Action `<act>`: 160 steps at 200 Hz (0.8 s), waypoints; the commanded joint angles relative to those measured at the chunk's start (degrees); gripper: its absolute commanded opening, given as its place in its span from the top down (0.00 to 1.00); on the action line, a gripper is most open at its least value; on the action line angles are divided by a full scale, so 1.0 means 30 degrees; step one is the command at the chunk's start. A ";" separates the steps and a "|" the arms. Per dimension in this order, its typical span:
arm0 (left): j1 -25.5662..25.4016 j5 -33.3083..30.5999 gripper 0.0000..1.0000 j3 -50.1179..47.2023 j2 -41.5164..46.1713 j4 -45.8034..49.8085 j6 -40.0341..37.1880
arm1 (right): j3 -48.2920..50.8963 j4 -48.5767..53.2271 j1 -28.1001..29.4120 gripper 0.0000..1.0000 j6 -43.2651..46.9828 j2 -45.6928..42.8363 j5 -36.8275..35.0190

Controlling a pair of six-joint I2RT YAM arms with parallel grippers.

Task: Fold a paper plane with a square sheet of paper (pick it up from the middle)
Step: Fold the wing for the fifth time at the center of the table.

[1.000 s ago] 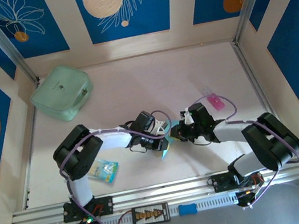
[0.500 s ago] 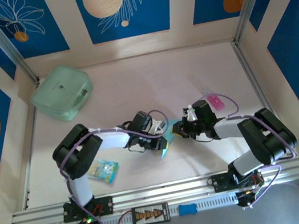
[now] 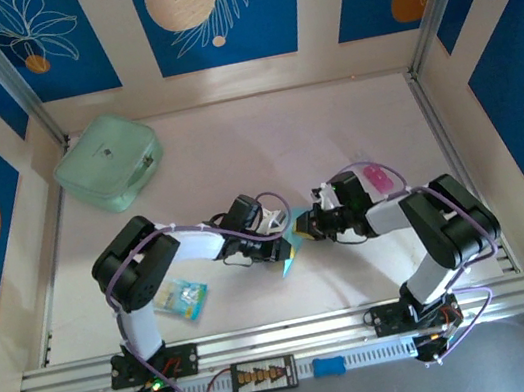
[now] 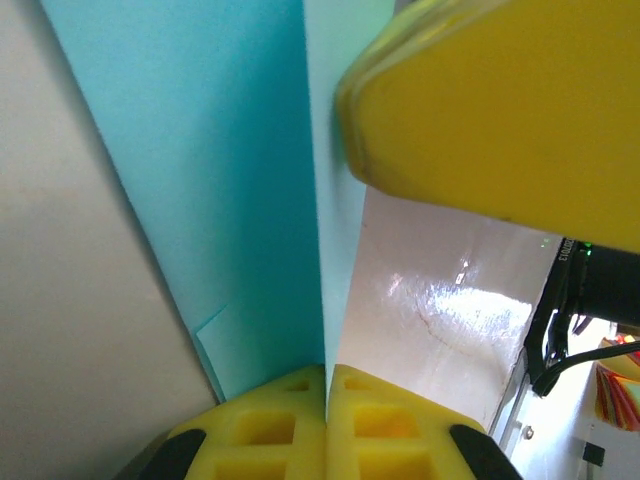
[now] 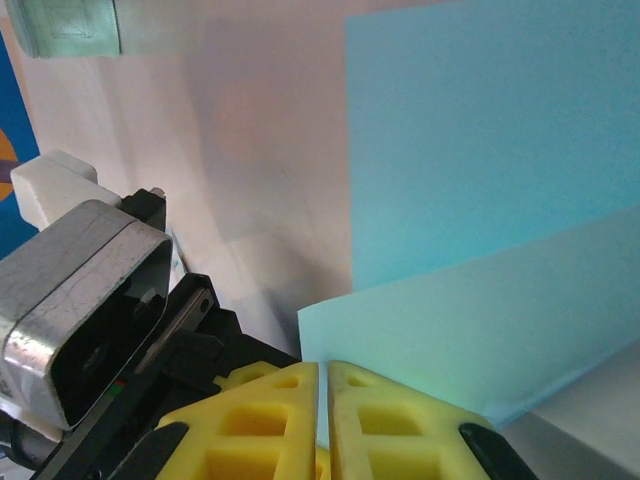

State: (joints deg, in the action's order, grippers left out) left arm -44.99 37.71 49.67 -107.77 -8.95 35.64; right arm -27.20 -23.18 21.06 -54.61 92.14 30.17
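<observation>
Light-blue and thin, the square sheet of paper (image 3: 290,254) sits partly folded over the middle of the table (image 3: 234,150), between the tips of the two arms. Whether its lower edge rests on the surface I cannot tell. The left gripper (image 3: 282,235) has its jaws clenched on the sheet; in the left wrist view the paper's edge runs straight into the seam between the yellow pads (image 4: 300,400). The right gripper (image 3: 306,231) has its jaws slightly open just short of a folded flap, as its own wrist view shows. Paper like this is probably almost weightless, limp and quick to crease or tear, so opposed pulls from two grips could rip it. A hold close to the fold line, near the middle, should keep it from drooping, while a grip at a corner would let it flop.
</observation>
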 commanded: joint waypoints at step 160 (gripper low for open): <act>0.0642 -0.0745 0.82 -0.0853 -0.0199 0.0856 0.0003 | -0.1515 0.0927 -0.0243 0.89 0.0699 0.3959 -0.0110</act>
State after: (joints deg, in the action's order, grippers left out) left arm -44.51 38.54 48.84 -107.70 -10.90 37.39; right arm -32.16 -25.98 20.86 -53.98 102.15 34.52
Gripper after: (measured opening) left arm 0.141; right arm 0.115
